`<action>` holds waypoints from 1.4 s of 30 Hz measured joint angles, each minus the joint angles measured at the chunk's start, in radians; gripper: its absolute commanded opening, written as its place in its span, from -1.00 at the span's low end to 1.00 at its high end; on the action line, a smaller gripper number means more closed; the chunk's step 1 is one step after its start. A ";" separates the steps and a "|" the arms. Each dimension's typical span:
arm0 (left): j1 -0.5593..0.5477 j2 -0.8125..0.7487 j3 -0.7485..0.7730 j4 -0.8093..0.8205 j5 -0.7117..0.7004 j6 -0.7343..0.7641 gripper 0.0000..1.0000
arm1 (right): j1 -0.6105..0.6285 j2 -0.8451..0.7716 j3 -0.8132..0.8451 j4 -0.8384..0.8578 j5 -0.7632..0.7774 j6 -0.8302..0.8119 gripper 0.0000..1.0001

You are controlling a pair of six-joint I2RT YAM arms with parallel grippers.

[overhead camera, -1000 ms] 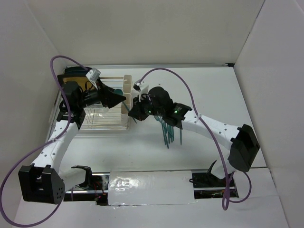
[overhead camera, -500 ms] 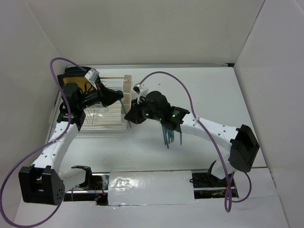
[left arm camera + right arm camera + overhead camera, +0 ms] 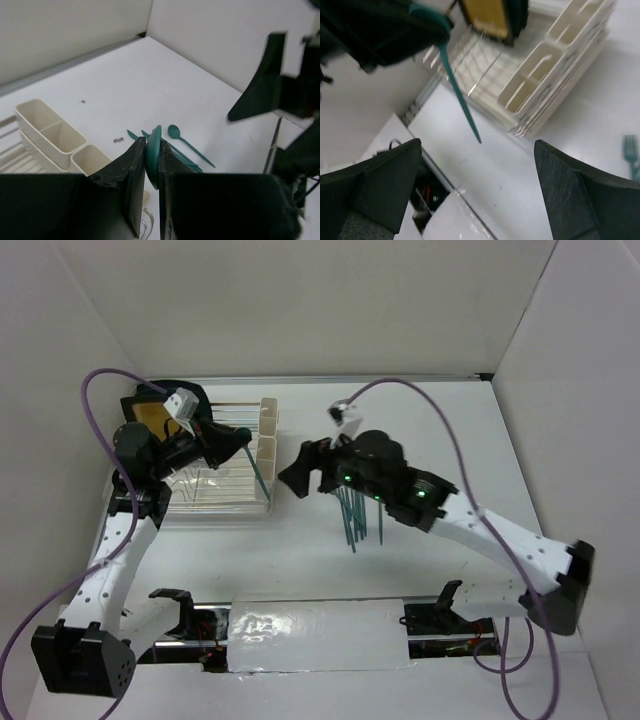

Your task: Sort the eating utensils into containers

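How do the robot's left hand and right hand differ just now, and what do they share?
The left hand is shut on a teal utensil; the right hand is open and empty. The left hand is over the wire rack, left of the cream containers; the right hand is on their right. Both are black and two-fingered.

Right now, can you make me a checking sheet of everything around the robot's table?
Surface: plain white table.
Job's things: slim teal-green plastic utensils piled on the table, apart from the cream-white plastic cutlery cups; single teal utensil lifted.
Clutter: wire dish rack, tan-and-black board, tiny dark speck.
End effectors: left end effector shut on the single teal utensil; right end effector open, holding nothing.
Cables: purple cables in loose loops.
Surroundings: plain white walls.
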 measured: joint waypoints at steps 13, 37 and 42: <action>-0.021 -0.094 -0.024 0.122 -0.061 0.166 -1.00 | -0.192 -0.316 -0.203 -0.168 0.450 0.050 1.00; -0.089 0.049 -0.097 0.246 -0.036 0.453 -0.83 | -0.627 -0.089 -0.546 0.002 0.255 0.046 1.00; -0.109 0.077 -0.118 0.256 -0.034 0.475 -0.70 | -0.634 0.020 -0.546 0.048 0.220 0.035 1.00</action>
